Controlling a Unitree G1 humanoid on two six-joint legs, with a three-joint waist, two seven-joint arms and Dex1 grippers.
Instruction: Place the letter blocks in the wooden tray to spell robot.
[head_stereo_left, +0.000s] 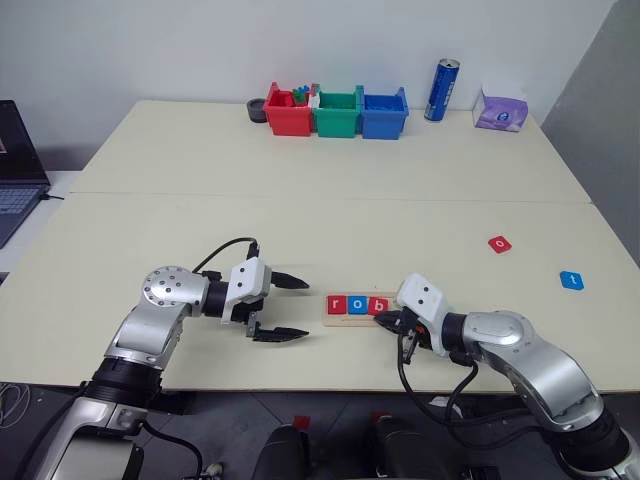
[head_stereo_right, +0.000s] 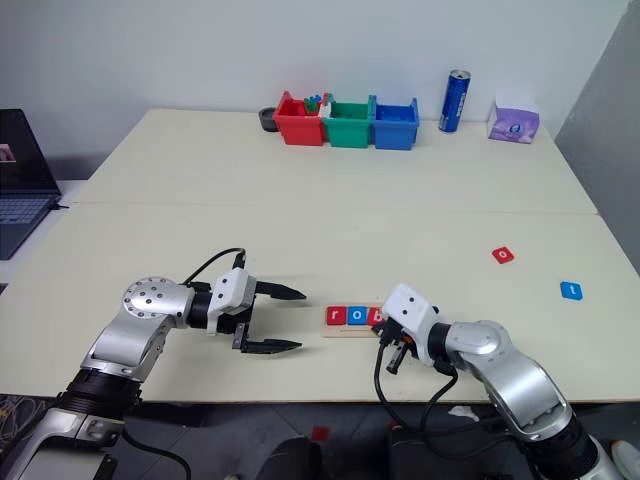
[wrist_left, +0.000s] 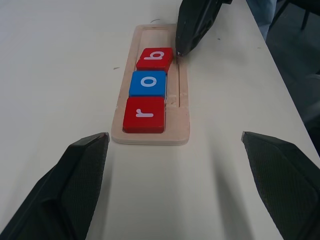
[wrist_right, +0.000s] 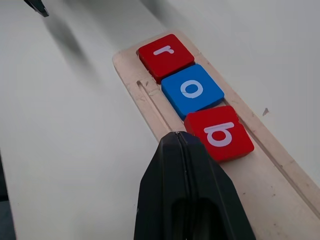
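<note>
Three blocks spelling r, o, b sit in the wooden tray. The right fingers, pressed together, touch the b's edge, likely nudging it straight. The left fingers hang apart beside the tray; the red o and blue t wait on the surface.

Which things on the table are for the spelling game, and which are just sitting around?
For the game:
wooden tray
r block
blue o block
b block
red o block
t block

Just sitting around:
three bins
blue can
tissue pack
laptop
</note>
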